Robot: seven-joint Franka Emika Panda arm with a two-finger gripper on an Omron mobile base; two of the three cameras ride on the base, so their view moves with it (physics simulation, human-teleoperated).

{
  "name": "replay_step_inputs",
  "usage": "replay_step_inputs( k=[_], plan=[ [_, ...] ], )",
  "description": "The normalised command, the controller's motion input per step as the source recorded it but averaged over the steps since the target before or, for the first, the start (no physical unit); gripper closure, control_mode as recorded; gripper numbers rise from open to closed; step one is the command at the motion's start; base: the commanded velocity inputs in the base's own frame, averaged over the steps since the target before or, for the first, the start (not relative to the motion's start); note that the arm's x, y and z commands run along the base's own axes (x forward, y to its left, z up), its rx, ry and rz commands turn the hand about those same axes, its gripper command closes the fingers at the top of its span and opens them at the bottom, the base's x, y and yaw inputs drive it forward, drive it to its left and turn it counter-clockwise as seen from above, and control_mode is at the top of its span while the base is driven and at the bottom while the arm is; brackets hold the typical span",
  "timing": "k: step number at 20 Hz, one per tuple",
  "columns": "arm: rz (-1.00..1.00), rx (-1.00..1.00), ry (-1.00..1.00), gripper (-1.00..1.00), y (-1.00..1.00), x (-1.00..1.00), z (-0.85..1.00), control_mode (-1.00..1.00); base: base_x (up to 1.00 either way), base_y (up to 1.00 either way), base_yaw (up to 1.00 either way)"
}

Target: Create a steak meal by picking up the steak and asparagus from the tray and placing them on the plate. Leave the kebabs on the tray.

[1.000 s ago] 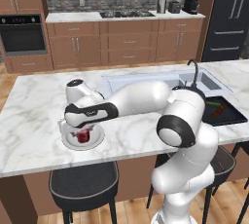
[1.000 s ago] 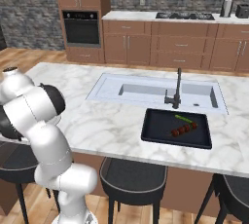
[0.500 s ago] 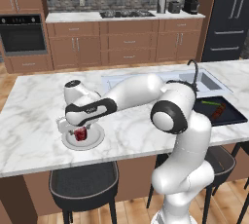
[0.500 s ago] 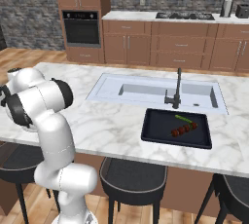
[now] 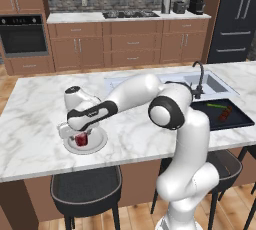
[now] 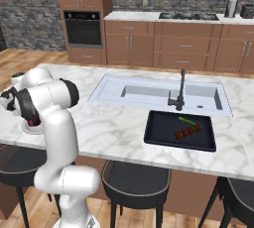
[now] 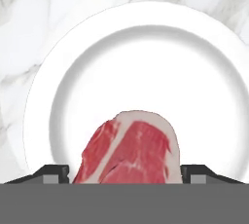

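Red steak point(image 7: 130, 149) is sitting between the wide spread fingers of the gripper point(image 5: 80, 136), which is pointing down over the plate point(image 5: 98, 142); grip is unclear.

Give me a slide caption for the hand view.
Steak between the hand's spread fingertips, over the white plate on the marble counter.

Marble island point(image 5: 35, 109) with sink point(image 6: 163, 92), black faucet point(image 6: 179, 90); oven point(image 5: 23, 35) behind; stools point(image 6: 136, 182) below.
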Motion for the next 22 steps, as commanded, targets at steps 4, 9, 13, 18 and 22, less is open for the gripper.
replay_step_inputs(
  k=[4, 9, 13, 18, 22],
  plan=[
    [0.00, 0.00, -0.02, 1.00, 0.07, 0.11, -0.25, -1.00, 0.00, 0.00, 0.00],
    [0.00, 0.00, -0.06, -1.00, 0.04, 0.05, -0.16, -1.00, 0.00, 0.00, 0.00],
    [0.00, 0.00, -0.15, -1.00, -0.02, -0.02, -0.01, -1.00, 0.00, 0.00, 0.00],
    [0.00, 0.00, -0.17, -1.00, -0.21, -0.11, 0.12, -1.00, 0.00, 0.00, 0.00],
    [0.00, 0.00, -0.14, -1.00, -0.32, -0.10, 0.16, -1.00, 0.00, 0.00, 0.00]
  ],
)
